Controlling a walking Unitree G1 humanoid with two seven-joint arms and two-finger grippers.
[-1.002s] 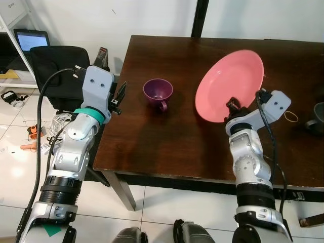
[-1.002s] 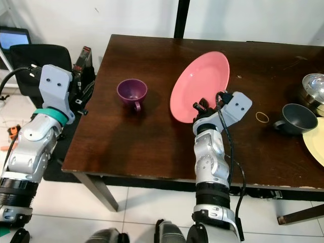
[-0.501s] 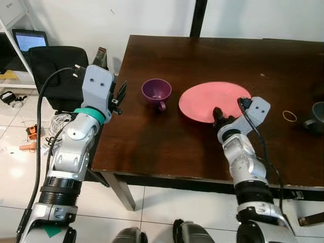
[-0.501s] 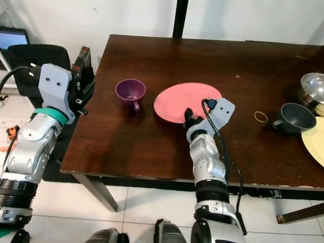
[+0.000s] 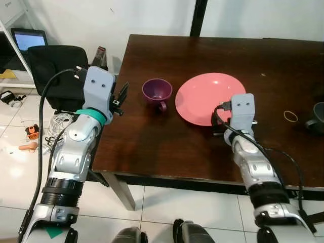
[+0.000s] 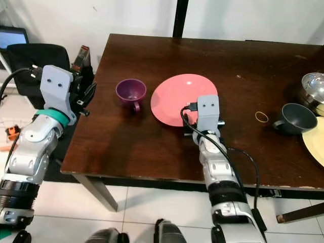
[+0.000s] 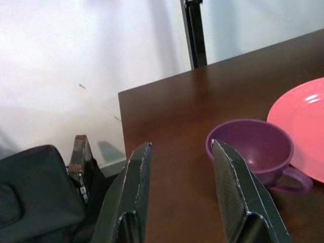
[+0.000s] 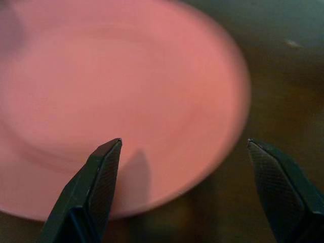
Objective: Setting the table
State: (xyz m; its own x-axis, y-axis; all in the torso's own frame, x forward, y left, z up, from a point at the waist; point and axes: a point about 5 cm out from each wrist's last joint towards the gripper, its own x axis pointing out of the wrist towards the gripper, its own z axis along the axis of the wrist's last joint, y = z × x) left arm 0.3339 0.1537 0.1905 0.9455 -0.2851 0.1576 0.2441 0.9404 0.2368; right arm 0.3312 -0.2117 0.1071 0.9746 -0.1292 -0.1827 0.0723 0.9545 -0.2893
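Now pink plate (image 5: pixel 208 97) lies flat on dark table (image 5: pixel 167 142) beside purple cup (image 5: pixel 157 91), right gripper (image 8: pixel 185 190) fingers wide apart, empty, at its near rim; left gripper (image 7: pixel 182 195) open, idle; next, probably fetch another piece.

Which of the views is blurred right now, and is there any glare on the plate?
Right wrist view: the pink plate is soft and smeared, the open right claw sharper. Left wrist view: crisp, with white glare streaks on the plate. Head views: sharp; a pale sheen on the dark table.
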